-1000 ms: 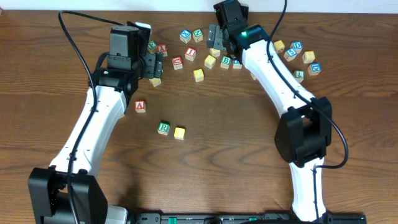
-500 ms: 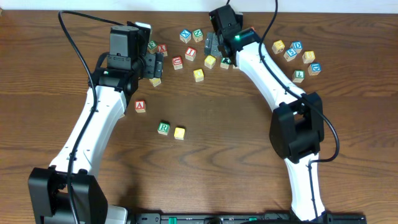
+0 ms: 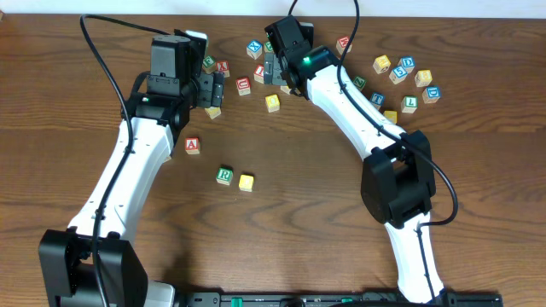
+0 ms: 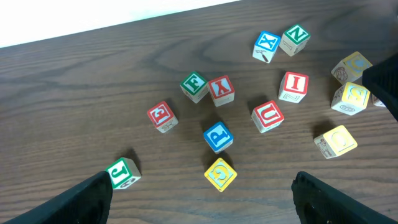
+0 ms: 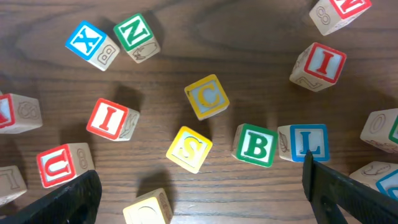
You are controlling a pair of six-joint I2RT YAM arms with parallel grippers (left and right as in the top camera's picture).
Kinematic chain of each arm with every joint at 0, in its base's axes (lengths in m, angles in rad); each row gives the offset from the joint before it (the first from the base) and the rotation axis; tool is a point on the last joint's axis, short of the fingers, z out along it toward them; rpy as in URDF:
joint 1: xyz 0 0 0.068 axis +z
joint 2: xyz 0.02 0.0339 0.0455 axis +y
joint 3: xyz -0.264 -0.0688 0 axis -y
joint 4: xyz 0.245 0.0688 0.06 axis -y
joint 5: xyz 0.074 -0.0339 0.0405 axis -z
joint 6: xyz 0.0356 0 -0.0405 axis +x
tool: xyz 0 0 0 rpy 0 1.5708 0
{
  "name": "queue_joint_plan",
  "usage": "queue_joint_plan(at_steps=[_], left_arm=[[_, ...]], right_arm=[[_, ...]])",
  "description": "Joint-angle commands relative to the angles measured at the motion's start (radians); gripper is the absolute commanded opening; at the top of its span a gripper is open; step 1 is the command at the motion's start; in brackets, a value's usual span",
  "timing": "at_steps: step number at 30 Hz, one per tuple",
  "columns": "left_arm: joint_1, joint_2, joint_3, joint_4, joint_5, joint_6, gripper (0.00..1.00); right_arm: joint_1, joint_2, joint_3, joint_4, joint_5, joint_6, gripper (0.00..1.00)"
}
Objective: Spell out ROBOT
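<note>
- The left gripper (image 3: 209, 89) hangs over the left edge of the loose pile (image 3: 256, 72). Its jaws are spread wide with nothing between them. Its wrist view shows only the two fingertips, cut off at the bottom corners.
- The R (image 3: 223, 175) sits on open wood below the pile, with a yellow cube (image 3: 246, 182) just beside it on its right. This looks like the first two letters of the word, so about two of five are done. The yellow cube's face is too small to read.
- A red A (image 3: 193, 145) lies up and left of the R, apart from it and not needed.
- The right gripper (image 5: 199, 180) hovers over the middle of the pile, jaws fully apart and empty.
- The B (image 5: 255, 145) lies in the pile, just beside a blue L (image 5: 308, 142) and near the gripper's right fingertip. In the overhead view the arm covers it.
- Left to place are the B, another yellow cube and the T.
- The T cannot be found. The blue cubes at the far right are too small to read overhead, and several yellow cubes look alike.
</note>
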Motion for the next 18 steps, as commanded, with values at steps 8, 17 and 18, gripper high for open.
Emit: queue_joint_plan(at_steps=[8, 17, 18], left_arm=[[0.003, -0.016, -0.005, -0.002, -0.013, 0.006, 0.91], [0.003, -0.015, -0.005, -0.003, -0.013, 0.006, 0.91], [0.003, -0.016, -0.005, -0.003, -0.013, 0.006, 0.91]], right_arm=[[0.003, 0.061, 0.017, -0.013, 0.027, 0.023, 0.99], [0.002, 0.061, 0.017, -0.003, 0.025, 0.022, 0.99], [0.002, 0.061, 0.017, -0.002, 0.025, 0.022, 0.99]])
